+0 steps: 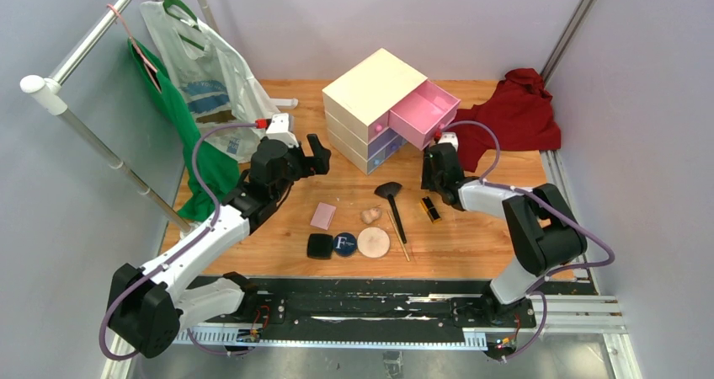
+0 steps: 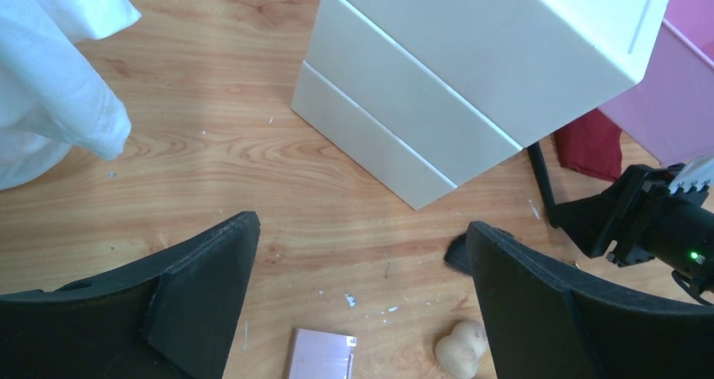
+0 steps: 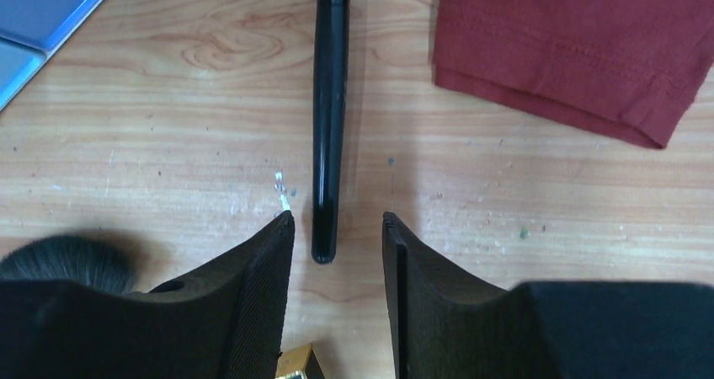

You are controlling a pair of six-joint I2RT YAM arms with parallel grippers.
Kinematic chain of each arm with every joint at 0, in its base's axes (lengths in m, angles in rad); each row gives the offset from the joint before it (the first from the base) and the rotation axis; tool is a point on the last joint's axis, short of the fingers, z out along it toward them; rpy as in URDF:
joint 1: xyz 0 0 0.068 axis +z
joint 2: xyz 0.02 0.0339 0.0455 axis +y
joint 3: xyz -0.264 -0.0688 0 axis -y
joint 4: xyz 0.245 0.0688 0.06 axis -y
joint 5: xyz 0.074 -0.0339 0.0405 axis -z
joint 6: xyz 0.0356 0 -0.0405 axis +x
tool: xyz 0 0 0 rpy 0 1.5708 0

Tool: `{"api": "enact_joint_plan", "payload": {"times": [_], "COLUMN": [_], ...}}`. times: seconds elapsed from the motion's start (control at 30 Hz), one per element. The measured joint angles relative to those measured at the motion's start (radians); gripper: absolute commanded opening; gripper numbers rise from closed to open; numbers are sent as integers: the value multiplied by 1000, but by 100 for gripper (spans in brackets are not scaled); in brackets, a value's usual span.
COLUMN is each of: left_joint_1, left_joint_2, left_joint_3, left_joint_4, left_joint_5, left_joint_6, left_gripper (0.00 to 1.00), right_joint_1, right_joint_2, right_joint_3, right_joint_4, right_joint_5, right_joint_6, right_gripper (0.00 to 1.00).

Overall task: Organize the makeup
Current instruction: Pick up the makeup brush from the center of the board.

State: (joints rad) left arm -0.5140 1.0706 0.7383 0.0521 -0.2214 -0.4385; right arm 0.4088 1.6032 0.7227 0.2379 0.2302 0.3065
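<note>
The makeup lies on the wooden table in front of the chest: pink square (image 1: 323,216), black square compact (image 1: 320,246), round navy compact (image 1: 344,244), beige puff (image 1: 373,242), beige sponge (image 1: 370,216), black brush (image 1: 391,200), a thin pencil (image 1: 401,241) and black-gold lipstick (image 1: 430,210). My right gripper (image 3: 337,223) is open and low over the table, and the near end of a black pencil (image 3: 330,101) lies between its fingertips without touching them. My left gripper (image 2: 362,236) is open and empty above the pink square (image 2: 322,355) and sponge (image 2: 461,349).
The cream chest (image 1: 370,88) stands at the back with its pink top drawer (image 1: 425,114) pulled out. A red cloth (image 1: 518,114) lies at the back right. A white bag (image 1: 206,76) and a green garment (image 1: 198,156) hang on a rail at the left.
</note>
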Motion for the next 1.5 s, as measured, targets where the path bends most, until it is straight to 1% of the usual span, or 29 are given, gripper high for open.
{"api": "enact_joint_plan", "payload": {"times": [0.43, 0.57, 0.73, 0.8, 0.87, 0.9, 1.03, 1.17, 1.37, 1.47, 1.5], "left_joint_1": [0, 0, 0, 0, 0, 0, 0, 0, 0, 0, 0], "left_joint_2": [15, 15, 15, 15, 15, 15, 15, 15, 15, 14, 13], "left_joint_3": [0, 0, 0, 0, 0, 0, 0, 0, 0, 0, 0], "left_joint_4": [0, 0, 1, 1, 1, 1, 2, 2, 4, 4, 4], "left_joint_5": [0, 0, 0, 0, 0, 0, 0, 0, 0, 0, 0], "left_joint_6": [0, 0, 0, 0, 0, 0, 0, 0, 0, 0, 0], "left_gripper": [98, 98, 98, 98, 98, 98, 98, 98, 98, 98, 98], "right_joint_1": [-24, -39, -56, -63, -67, -69, -70, -71, -71, -71, -71], "right_joint_2": [128, 154, 189, 201, 204, 204, 200, 142, -24, -107, -134], "right_joint_3": [121, 150, 187, 200, 204, 205, 206, 173, 151, 152, 160], "right_joint_4": [19, 18, 12, 7, 3, 0, -9, -40, -108, -162, -203], "right_joint_5": [-30, -44, -51, -55, -55, -55, -45, -19, 23, 62, 91], "right_joint_6": [-10, -14, -17, -20, -24, -26, -34, -38, -43, -48, -53], "right_gripper": [39, 36, 27, 18, 6, 2, 1, 1, 1, 1, 1]}}
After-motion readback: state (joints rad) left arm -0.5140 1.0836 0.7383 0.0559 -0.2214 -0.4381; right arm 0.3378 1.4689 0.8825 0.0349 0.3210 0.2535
